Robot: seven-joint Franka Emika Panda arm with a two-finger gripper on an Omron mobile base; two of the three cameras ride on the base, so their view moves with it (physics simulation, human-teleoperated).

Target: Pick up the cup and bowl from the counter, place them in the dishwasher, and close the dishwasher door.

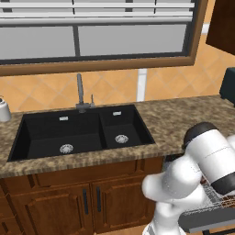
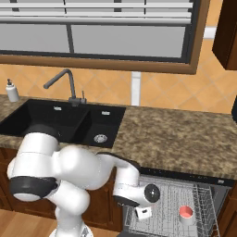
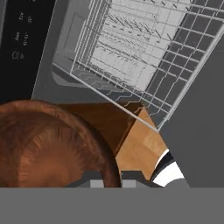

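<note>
1. A long brown-speckled desk [image 2: 185, 139] runs across the middle of the right base view, with a black double sink [image 1: 82, 131] set in it at centre left of the left base view. No cup or bowl stands on the stretch of it in view.
2. The dishwasher [image 2: 185, 178] sits open under the desk at lower right of the right base view, its pale wire rack [image 2: 171, 203] pulled out. The grey door [image 3: 197, 131] is down, at the right of the hand view; closing it is still to do.
3. The white arm [image 2: 69, 171] bends low from lower left toward the rack.
4. A brown wooden bowl [image 3: 48, 144] fills the lower left of the hand view. The end effector [image 3: 109, 180] is pinched narrow on its rim, holding it over the rack's edge. The bowl seems not yet set down.
5. A small pink cup [image 2: 185, 213] already stands in the rack at lower right of the right base view, so that half looks done.
</note>
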